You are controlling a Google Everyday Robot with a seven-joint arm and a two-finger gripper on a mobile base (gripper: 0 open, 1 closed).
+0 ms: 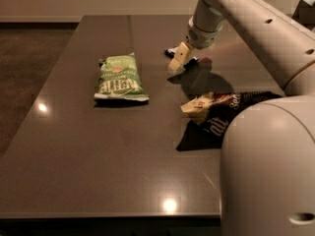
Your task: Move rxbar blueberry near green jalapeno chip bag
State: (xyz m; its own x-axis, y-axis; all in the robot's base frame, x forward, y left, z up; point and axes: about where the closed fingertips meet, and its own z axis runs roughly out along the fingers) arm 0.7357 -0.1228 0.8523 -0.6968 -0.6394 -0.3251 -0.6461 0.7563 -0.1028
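Observation:
The green jalapeno chip bag (119, 77) lies flat on the left middle of the dark table (98, 161). The rxbar blueberry (172, 52) is a small dark bar with a white patch, lying on the far middle of the table; both its ends show, the middle is hidden behind the gripper. My gripper (177, 60) hangs from the arm at the upper right, tip down, right over the bar's near side. Whether it touches the bar cannot be told.
A large brown-and-cream chip bag (216, 118) lies at the right, partly hidden by my arm's big white link (268, 171) in the foreground. The table's front edge runs along the bottom, and the floor lies to the left.

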